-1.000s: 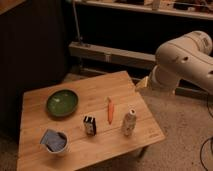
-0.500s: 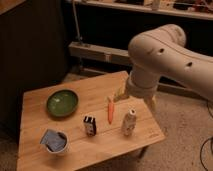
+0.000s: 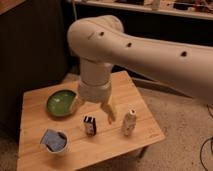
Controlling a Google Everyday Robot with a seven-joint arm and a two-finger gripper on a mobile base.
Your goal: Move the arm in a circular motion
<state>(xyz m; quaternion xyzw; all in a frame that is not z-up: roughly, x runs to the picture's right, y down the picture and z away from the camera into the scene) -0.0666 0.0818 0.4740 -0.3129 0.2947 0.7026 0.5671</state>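
Obs. The arm (image 3: 135, 47) fills about a quarter of the view. It enters from the right edge, runs left and slightly up to a bulbous joint at upper centre, then turns straight down over the counter (image 3: 112, 147). The shell is smooth and cream-white, with small dark holes along the long segment.

The end effector (image 3: 92, 102) hangs under the wrist cuff, above the middle of the counter, just right of the green bowl (image 3: 61, 102) and just beyond the small dark can (image 3: 89, 125). It is spread. A tan-orange sliver (image 3: 109, 113) below the cuff on the right may belong to it or may be lying on the counter. We see nothing held.

Other items: a white bottle (image 3: 129, 122) stands upright to the right of the can. A cup with blue cloth (image 3: 54, 141) sits near-left.

Handling note. The task's thing is the arm itself, so there is no place to take hold and no grasp is called for. We judge the arm to be rigid, heavy and slow to stop, with a hard, slick casing. The circle should be traced in free air.

Risk, as we judge it: the wrist hangs high over the items, and the upright bottle looks the easiest to tip. We would favour a plane this high for the sweep.
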